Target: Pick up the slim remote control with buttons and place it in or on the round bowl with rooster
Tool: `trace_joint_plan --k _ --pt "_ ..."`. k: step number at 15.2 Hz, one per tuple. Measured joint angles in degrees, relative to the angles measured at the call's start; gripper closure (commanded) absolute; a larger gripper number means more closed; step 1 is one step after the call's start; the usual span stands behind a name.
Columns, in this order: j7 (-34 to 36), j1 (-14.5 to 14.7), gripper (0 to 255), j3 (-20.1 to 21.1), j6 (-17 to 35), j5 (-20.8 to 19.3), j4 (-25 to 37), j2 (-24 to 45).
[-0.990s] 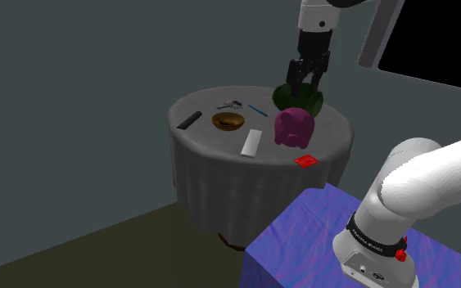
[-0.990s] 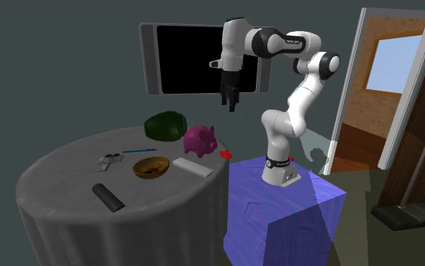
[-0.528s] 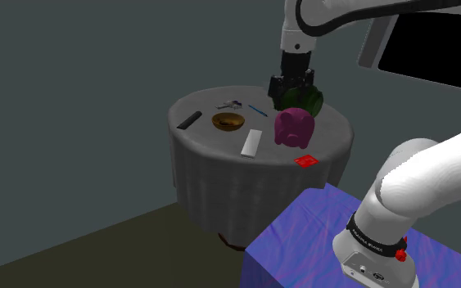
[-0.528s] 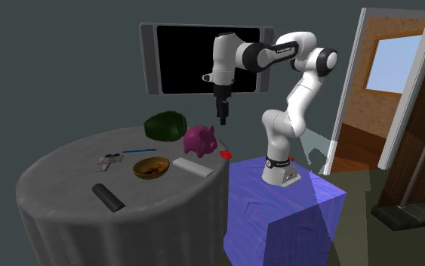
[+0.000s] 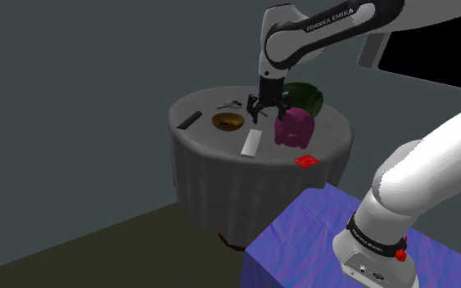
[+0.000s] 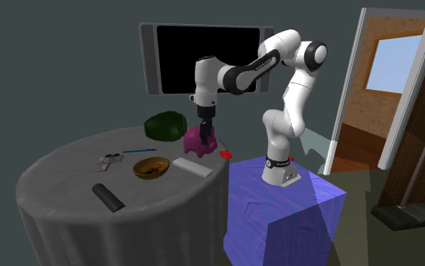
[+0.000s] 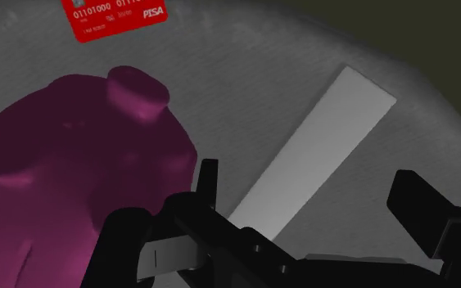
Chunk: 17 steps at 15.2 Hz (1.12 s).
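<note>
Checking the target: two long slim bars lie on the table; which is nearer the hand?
The white bar, beside the pink pig and just below the hand; the black bar lies beyond the bowl.

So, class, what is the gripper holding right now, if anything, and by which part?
Nothing: the gripper is open, its fingers apart above the white remote, not touching it.

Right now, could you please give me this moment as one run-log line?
phase: pre-grasp | jaws: open, above white remote | remote: on table, unheld | bowl: no remote inside
</note>
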Motion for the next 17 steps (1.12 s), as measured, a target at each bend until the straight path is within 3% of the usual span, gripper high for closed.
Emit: trace_joint_plan --k 8,17 --pt "13.10 -2.97 0 0.45 13.05 1.07 3.24 15.90" --pt "14.58 -3.37 0 0.29 20.02 0.65 1.45 20.97"
